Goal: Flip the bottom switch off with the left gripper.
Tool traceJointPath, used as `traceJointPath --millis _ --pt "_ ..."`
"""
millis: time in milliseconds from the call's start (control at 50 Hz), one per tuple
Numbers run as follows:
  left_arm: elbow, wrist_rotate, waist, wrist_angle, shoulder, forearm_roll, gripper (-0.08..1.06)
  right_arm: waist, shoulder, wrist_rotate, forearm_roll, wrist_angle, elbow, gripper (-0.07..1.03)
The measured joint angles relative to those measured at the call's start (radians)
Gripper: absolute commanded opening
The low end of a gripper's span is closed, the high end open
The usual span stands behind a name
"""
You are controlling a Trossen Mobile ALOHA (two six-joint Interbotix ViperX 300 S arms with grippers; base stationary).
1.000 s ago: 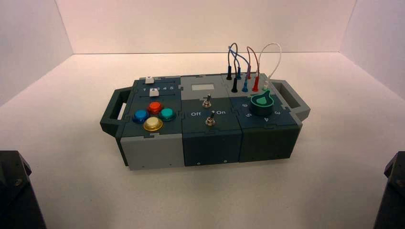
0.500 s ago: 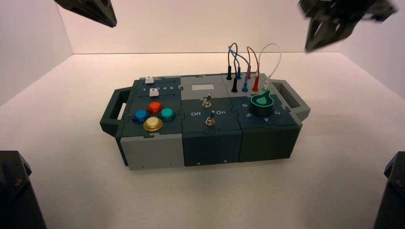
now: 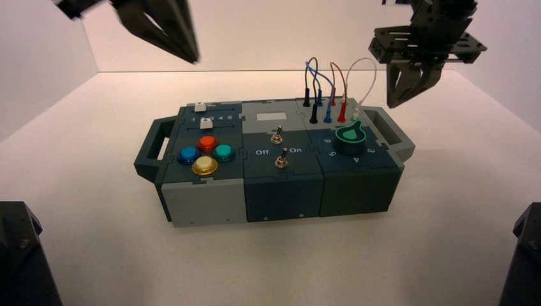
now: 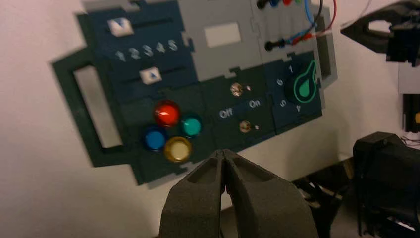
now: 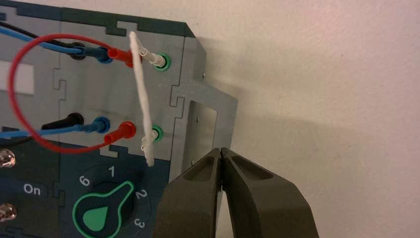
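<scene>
Two end effectors, each pressed together: my left one (image 4: 223, 152) at eleven o'clock from the bottom switch (image 3: 281, 162), my right one (image 5: 221, 151) at two

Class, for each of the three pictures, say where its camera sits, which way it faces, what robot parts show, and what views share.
High view: above and behind the arms, looking down at the whole box; both pincers show beyond it.
Left wrist view: on the left arm, facing down over the box; the left pincer fills the near edge, the right pincer appears farther off.
Right wrist view: on the right arm, facing down at the wires' end; only the right pincer shows.
All share the green knob.
</scene>
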Motion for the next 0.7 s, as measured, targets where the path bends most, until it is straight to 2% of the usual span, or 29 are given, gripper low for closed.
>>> traceJointPath --millis 120,240,460,700 --pt "-0.032 -0.041 -0.055 -0.018 0.077 -0.002 -0.03 0.009 0.025 -0.011 0.026 0.002 -0.009 -0.02" --pt "-0.08 -0.067 -0.101 -0.029 0.153 -0.002 -0.03 0.021 0.066 -0.014 0.048 0.012 -0.025 -0.02" --pt "-0.152 -0.107 -0.173 -0.044 0.27 -0.002 -0.03 0.029 0.123 -0.014 0.058 0.029 -0.035 -0.02" --pt "-0.176 -0.163 -0.242 -0.061 0.359 -0.005 -0.03 0.038 0.161 -0.014 0.064 0.049 -0.048 -0.02"
